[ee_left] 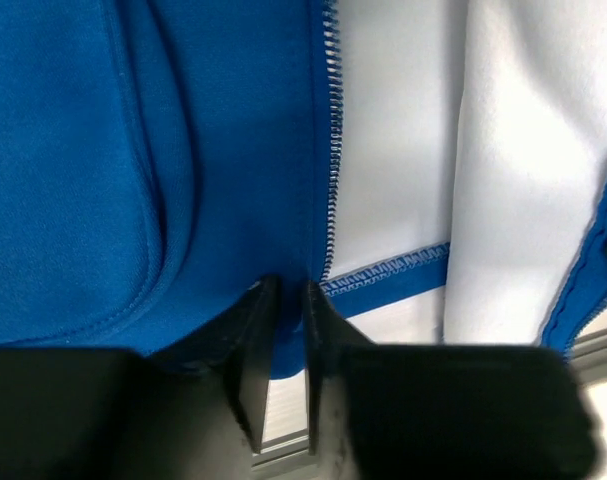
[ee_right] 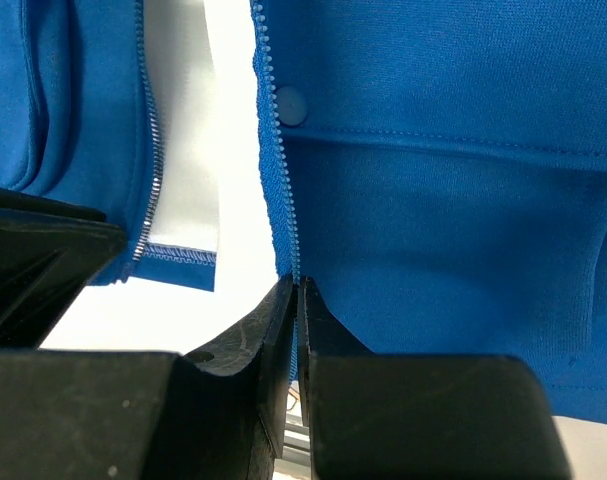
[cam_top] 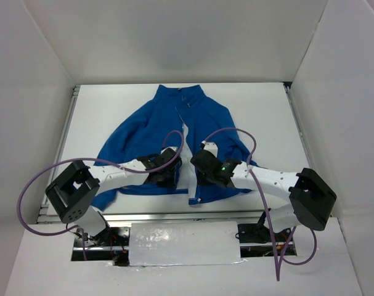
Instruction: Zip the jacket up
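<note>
The bright blue jacket (cam_top: 174, 132) lies spread on the white desk (cam_top: 267, 117), collar toward the far edge and hem toward the arm bases. Its front is open, with pale lining (ee_left: 393, 130) showing between the two edges. The left claw (ee_left: 290, 292) is pressed together on the bottom hem of the left-side panel, pinching blue fabric just beside the zipper teeth (ee_left: 330, 150). The right claw (ee_right: 295, 292) is squeezed nearly flat on the lower zipper edge of the right-side panel, whose row of teeth (ee_right: 279, 170) runs straight down into its fingers, below a blue snap button (ee_right: 291, 105). From above, both claws sit close together over the hem at the jacket's centre.
</note>
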Available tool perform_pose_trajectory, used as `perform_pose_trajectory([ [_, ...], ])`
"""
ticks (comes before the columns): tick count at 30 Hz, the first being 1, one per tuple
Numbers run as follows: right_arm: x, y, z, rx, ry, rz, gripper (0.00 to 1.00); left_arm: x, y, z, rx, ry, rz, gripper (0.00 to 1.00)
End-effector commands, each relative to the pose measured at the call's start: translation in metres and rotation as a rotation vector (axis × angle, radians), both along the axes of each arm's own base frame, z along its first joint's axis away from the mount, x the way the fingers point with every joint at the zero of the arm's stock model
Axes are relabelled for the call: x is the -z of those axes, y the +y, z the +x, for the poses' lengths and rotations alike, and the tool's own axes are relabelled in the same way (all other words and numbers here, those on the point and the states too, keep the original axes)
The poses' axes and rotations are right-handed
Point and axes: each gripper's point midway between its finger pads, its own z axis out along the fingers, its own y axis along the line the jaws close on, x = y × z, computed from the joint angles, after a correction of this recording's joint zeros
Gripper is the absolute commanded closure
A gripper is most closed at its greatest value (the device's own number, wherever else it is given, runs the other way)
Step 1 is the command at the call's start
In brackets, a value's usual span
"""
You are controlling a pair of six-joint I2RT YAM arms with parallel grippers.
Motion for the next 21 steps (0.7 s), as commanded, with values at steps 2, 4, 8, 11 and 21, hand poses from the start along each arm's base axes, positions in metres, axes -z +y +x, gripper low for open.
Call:
perform_pose_trajectory([
  [2,-0.005,0.006,0.004,-0.012,-0.013,0.018,0.91,-0.005,-0.006,0.002,0.014,-0.015,-0.022,0.78],
  [4,-0.005,0.006,0.004,-0.013,-0.011,0.018,0.91,-0.006,-0.008,0.002,0.018,-0.015,-0.037,0.87],
  [8,-0.006,0.008,0.003,-0.017,-0.010,0.027,0.91,-0.017,-0.012,0.003,0.020,-0.042,-0.081,0.99],
  [11,-0.011,0.015,0.000,-0.046,-0.005,0.070,0.89,-0.039,-0.014,0.010,0.001,-0.104,-0.135,1.00],
  [21,-0.087,0.064,-0.012,-0.252,-0.123,0.432,0.44,-0.136,0.003,0.026,-0.157,-0.473,-0.487,1.00],
])
